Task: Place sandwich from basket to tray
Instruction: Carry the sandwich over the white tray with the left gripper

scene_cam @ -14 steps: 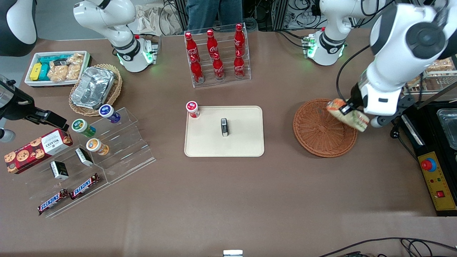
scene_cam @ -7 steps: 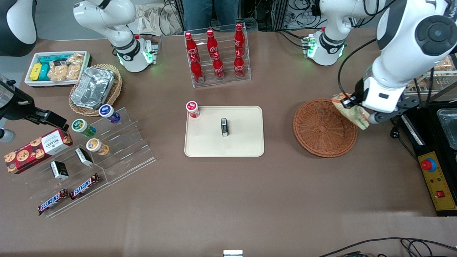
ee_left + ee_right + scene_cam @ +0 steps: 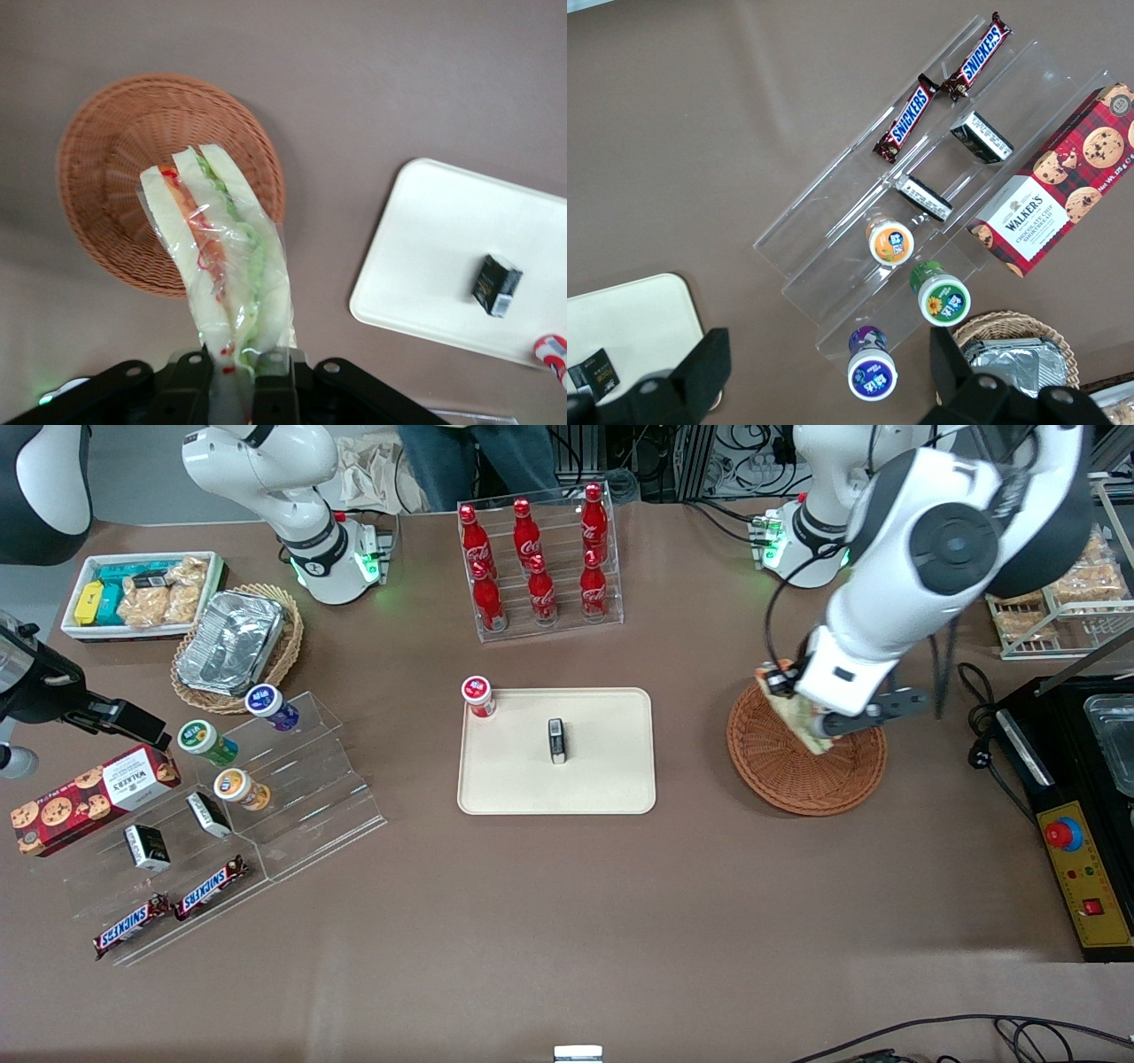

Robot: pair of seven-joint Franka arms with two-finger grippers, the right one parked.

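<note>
Clamped on the narrow end of the plastic-wrapped sandwich (image 3: 221, 257), the jaws of the left arm's gripper (image 3: 232, 359) hold the wedge clear in the air above the round reddish-brown basket (image 3: 780, 766), with no part of the bread touching the wicker. Seen from the wrist, the sandwich's long axis runs straight out from the fingers, its white bread, red and green filling layers showing edge-on through the film. From the front camera the sandwich (image 3: 791, 710) hangs over the basket's far edge, tilted, with the gripper (image 3: 802, 707) pressed close beside it.

The cream-beige tray (image 3: 602, 779) lies well apart from the basket, sideways toward the parked arm's end of the table, at about the same distance from the front camera. That sideways gap is what the coming carry appears to turn on. A small dark box (image 3: 555, 740) sits near the tray's middle and a red-capped bottle (image 3: 478, 695) stands at one corner, so the bare stretch nearest the basket looks the likeliest landing place. The pick seems complete; the transfer and release remain.
</note>
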